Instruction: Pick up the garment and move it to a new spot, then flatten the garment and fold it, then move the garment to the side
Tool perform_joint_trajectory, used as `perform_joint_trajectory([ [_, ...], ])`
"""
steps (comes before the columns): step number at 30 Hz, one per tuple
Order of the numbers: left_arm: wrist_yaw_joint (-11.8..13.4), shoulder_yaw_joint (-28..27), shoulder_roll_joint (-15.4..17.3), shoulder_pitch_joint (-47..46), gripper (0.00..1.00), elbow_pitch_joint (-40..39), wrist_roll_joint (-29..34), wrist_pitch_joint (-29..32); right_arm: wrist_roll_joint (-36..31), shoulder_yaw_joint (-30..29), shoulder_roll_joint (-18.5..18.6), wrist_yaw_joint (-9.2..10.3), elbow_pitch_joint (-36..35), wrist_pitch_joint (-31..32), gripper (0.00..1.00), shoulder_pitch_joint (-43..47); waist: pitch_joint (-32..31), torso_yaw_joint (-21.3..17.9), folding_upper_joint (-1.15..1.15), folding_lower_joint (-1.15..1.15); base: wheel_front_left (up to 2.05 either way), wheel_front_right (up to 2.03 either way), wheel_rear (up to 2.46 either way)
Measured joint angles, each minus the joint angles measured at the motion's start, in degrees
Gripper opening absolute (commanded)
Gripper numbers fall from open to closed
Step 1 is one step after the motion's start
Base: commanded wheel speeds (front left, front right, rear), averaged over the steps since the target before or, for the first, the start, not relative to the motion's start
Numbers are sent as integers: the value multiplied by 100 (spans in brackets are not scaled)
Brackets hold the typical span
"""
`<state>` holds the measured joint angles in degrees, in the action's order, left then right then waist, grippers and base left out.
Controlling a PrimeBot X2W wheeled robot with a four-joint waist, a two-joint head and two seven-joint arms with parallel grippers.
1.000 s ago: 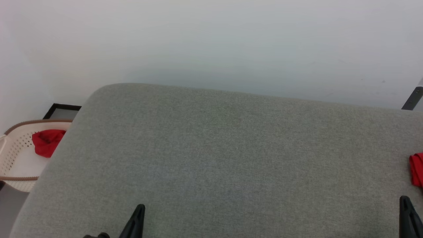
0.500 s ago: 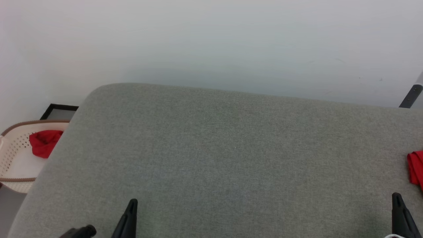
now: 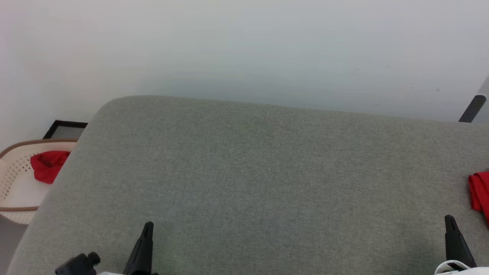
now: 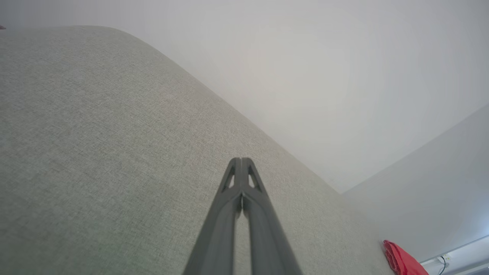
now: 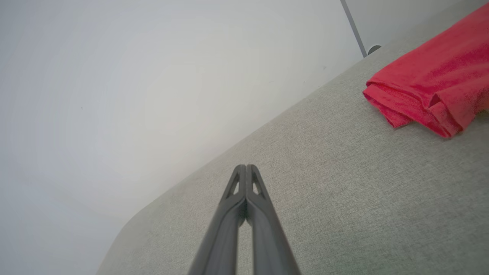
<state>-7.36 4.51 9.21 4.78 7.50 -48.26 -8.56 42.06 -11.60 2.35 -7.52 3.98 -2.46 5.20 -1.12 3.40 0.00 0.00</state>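
garment (image 3: pixel 478 191) lies folded at the right edge of the grey padded surface (image 3: pixel 267 172) — left gripper (image 3: pixel 147 227) and right gripper (image 3: pixel 449 220) both closed, holding nothing, clear of the cloth.

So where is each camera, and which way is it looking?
Head view: up on the robot's head, looking forward and down at the grey cushion; left pincer and right pincer poke up, both shut.
Left wrist view: on the left wrist, looking along its own pincer across the cushion to the wall.
Right wrist view: on the right wrist, looking along its own pincer toward the red garment.
Shared: all three show the cushion and the garment.
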Motion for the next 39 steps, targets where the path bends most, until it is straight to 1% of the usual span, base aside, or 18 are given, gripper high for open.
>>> perform_joint_trajectory([
  [18,0,-211,-108,-262,0,154,-1220,337,1294,124,7,1,266,233,0,-258,25,-64,0,0,0,0,0],
  [39,-1,-437,-227,-536,0,322,-2353,664,2553,259,18,2,514,456,0,-581,53,-139,0,0,0,0,0],
])
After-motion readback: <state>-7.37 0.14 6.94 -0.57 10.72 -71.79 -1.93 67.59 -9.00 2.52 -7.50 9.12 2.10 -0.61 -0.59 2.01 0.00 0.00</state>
